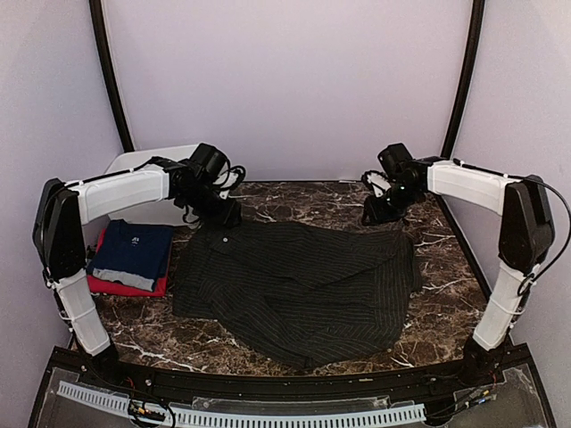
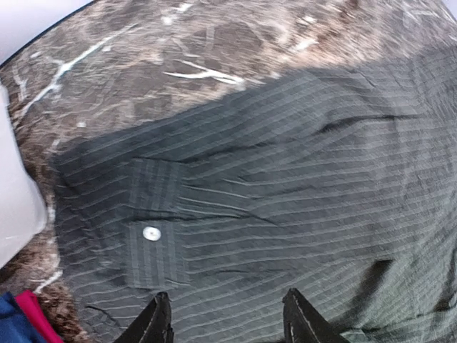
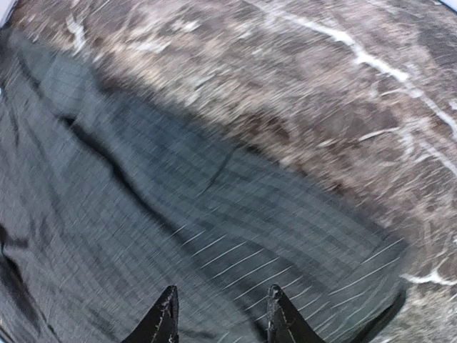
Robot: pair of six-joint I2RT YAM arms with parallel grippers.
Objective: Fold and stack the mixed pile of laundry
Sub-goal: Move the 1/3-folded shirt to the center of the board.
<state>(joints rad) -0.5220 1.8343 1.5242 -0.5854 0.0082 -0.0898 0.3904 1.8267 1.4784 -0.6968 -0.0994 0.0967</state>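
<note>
The dark charcoal pinstriped shirt (image 1: 294, 285) lies spread across the middle of the marble table (image 1: 437, 312). A folded navy T-shirt (image 1: 134, 254) rests on a folded red T-shirt (image 1: 125, 287) at the left. My left gripper (image 1: 227, 214) hovers over the shirt's far left corner, near a white button (image 2: 151, 233). In the left wrist view this gripper (image 2: 227, 304) is open, with only the striped cloth (image 2: 285, 186) below it. My right gripper (image 1: 375, 212) hangs over the shirt's far right corner. It (image 3: 223, 296) is open too, with nothing between its fingers and the shirt (image 3: 143, 214) beneath.
A white plastic bin (image 1: 152, 165) stands at the back left, behind the left arm, and its edge (image 2: 14, 207) shows in the left wrist view. Bare marble (image 3: 321, 107) lies beyond the shirt's far edge. Black frame posts rise at both back corners.
</note>
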